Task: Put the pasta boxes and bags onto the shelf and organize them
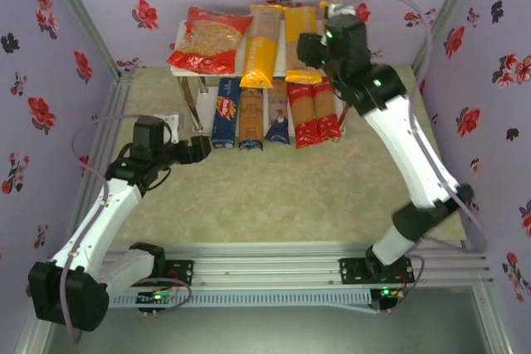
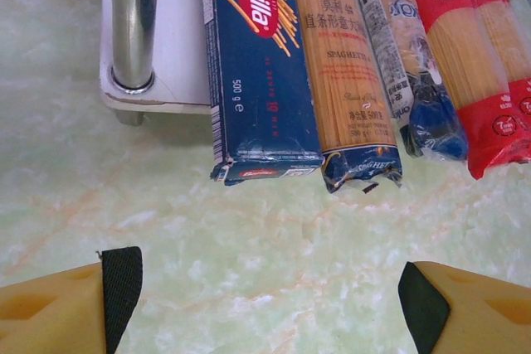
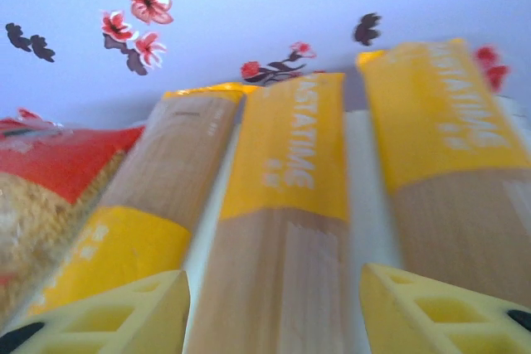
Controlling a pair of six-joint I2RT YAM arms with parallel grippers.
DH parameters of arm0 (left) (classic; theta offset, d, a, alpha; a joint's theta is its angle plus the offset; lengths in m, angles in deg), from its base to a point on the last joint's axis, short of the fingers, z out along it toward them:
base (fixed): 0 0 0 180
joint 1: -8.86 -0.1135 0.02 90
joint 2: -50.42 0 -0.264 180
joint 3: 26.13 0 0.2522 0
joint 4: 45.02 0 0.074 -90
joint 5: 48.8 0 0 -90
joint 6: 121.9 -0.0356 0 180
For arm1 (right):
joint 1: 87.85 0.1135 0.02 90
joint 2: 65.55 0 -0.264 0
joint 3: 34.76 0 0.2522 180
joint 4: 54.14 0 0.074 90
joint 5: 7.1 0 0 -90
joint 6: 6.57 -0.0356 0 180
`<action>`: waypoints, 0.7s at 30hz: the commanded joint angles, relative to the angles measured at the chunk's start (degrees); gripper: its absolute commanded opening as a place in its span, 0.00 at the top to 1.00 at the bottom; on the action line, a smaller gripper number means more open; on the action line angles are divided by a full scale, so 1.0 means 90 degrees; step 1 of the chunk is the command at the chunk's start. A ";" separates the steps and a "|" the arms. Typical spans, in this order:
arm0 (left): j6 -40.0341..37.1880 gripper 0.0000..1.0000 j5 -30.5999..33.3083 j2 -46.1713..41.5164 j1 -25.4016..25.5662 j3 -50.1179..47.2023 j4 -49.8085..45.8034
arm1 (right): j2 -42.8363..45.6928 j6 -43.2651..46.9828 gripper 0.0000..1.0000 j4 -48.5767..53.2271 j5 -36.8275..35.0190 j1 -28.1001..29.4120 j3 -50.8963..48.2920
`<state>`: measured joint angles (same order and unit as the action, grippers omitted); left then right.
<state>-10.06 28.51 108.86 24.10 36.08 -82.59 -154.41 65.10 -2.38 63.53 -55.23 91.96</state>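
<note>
The shelf (image 1: 184, 39) stands at the back. Its top board carries a wide red bag (image 1: 207, 39) and long yellow bags (image 1: 261, 43). Below lie a blue Barilla box (image 2: 257, 64), a brownish spaghetti bag, a shorter see-through pasta bag with a dark blue end and two red bags (image 2: 465, 55). My left gripper (image 2: 265, 296) hovers open over bare table just in front of the pack ends. My right gripper (image 3: 274, 312) is open over the top board, its fingers on either side of the middle yellow bag (image 3: 286, 205). Further yellow bags (image 3: 158, 196) (image 3: 448, 147) lie left and right of it.
A shiny metal shelf leg (image 2: 133, 22) stands on the lower white board (image 2: 178, 47), left of the blue box. Flowered walls close in at the back and both sides. Pale green marbled table surface (image 1: 274, 196) stretches between the shelf and the arm bases.
</note>
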 commanded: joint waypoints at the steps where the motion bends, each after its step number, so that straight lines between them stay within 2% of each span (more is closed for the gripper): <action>1: 0.0063 0.02 -0.0025 -0.0022 -0.0154 -0.0119 0.0324 | 0.1387 0.0277 0.42 -0.0884 -0.0694 -0.0073 -0.1528; 6: 0.0051 0.00 0.0062 0.0346 -0.0474 0.0098 0.0345 | 0.3647 0.0187 0.41 -0.0894 -0.1822 -0.0278 -0.4173; 10: 0.0058 0.00 0.0339 0.0357 -0.0642 0.0070 0.0714 | 0.5076 -0.0320 0.40 -0.0434 -0.2494 -0.0416 -0.5619; 12: 0.0097 0.00 0.0548 0.0263 -0.0649 -0.0031 0.1001 | 0.5679 -0.0521 0.37 -0.0206 -0.2730 -0.0431 -0.6267; 14: 0.0209 0.00 0.0720 0.0112 -0.0655 -0.0218 0.1383 | 0.6076 -0.0760 0.36 0.0071 -0.2933 -0.0442 -0.6750; 17: 0.0403 0.00 0.1125 -0.0168 -0.0652 -0.0627 0.2040 | 0.6355 -0.1122 0.27 0.0389 -0.3160 -0.0451 -0.7332; 21: 0.0532 0.00 0.1847 -0.0445 -0.0659 -0.0961 0.2419 | 0.6369 -0.1247 0.26 0.0287 -0.3207 -0.0488 -0.7823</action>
<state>-7.02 38.42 106.56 18.70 29.19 -66.79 -97.34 57.17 -0.68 38.24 -59.12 23.27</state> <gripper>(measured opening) 0.995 0.738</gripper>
